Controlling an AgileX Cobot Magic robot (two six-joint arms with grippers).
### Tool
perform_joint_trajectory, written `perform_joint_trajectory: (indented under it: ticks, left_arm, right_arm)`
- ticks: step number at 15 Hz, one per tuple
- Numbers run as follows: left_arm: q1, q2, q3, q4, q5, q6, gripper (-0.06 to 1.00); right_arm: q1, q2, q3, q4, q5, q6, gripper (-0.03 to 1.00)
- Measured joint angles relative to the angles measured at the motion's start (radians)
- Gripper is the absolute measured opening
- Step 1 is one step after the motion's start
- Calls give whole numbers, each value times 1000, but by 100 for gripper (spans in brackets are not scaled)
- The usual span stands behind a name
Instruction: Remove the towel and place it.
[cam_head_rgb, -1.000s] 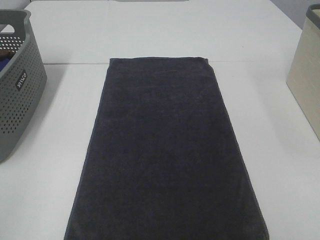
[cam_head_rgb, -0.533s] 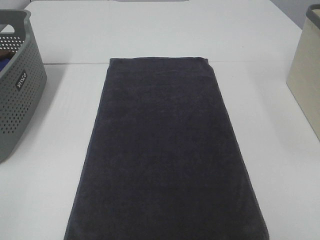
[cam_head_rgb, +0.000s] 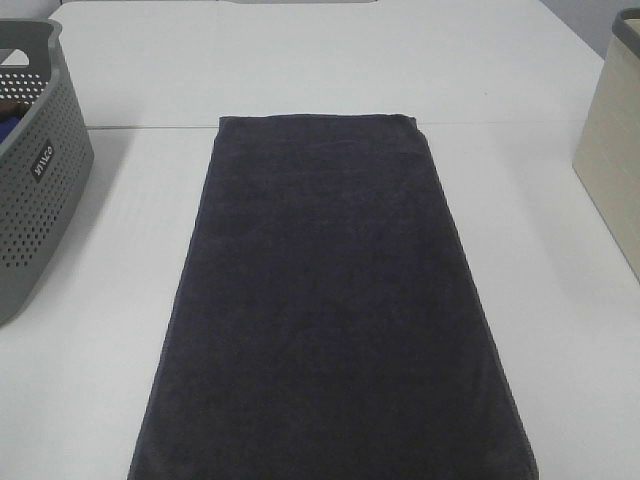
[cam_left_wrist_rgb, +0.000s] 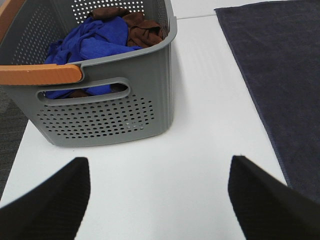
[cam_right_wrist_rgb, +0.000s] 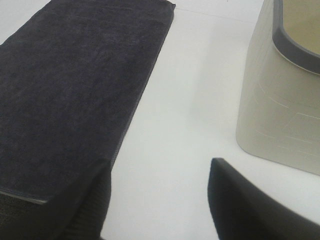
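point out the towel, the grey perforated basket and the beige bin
towel (cam_head_rgb: 330, 300), exterior high view, middle of its flat top surface
grey perforated basket (cam_left_wrist_rgb: 107, 117), left wrist view, perforated side wall below the handle slot
beige bin (cam_right_wrist_rgb: 280, 105), right wrist view, its outer side wall

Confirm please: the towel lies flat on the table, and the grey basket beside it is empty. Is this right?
Not quite. The towel does lie flat on the table, but the grey basket is not empty: the left wrist view shows blue cloth and brown cloth inside it.
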Motion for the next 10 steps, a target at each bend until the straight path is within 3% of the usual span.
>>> perform_joint_trajectory:
  ticks: [8,10]
  left_arm:
    - [2,0,0,-32,0,-9,73]
    - [36,0,0,-33,0,-9,73]
  right_arm:
    - [0,0,0,0,-1,4,57]
    - [-11,0,0,0,-1,4,57]
